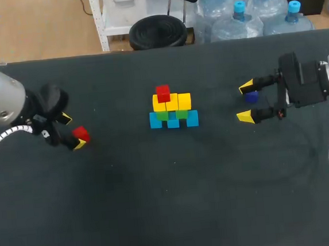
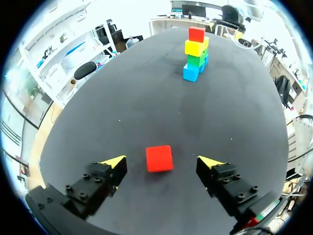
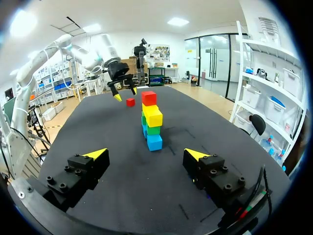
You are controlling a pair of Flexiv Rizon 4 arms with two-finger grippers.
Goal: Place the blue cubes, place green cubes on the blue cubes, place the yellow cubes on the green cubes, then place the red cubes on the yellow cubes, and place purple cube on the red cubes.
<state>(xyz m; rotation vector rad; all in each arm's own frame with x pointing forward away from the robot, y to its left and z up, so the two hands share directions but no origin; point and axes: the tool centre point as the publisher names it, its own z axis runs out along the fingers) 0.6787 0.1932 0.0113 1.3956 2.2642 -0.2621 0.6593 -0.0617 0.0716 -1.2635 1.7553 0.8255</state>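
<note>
The left hand [image 2: 163, 161] stands open astride the loose red cube [image 2: 159, 158] on the tabletop's [image 1: 177, 202] left — likely set to grip it for the centre stack [image 1: 173, 112], which carries 1 red so far. The right hand [image 1: 245, 101], also open, hovers over the purple cube [image 1: 251, 97] — presumably the last tier.

In the middle of the table [image 1: 160, 204] stands the stack [image 1: 173, 112]: three cubes side by side at the base, two more rows on them, and the top cube [image 1: 162, 92] on the left end. Well apart to the left, the loose cube [image 1: 80, 133] lies between the fingers of our left gripper [image 1: 73, 130], touching neither. To the right of the stack, the small cube [image 1: 251, 97] lies beneath the far finger of our open right gripper [image 1: 245, 101].
</note>
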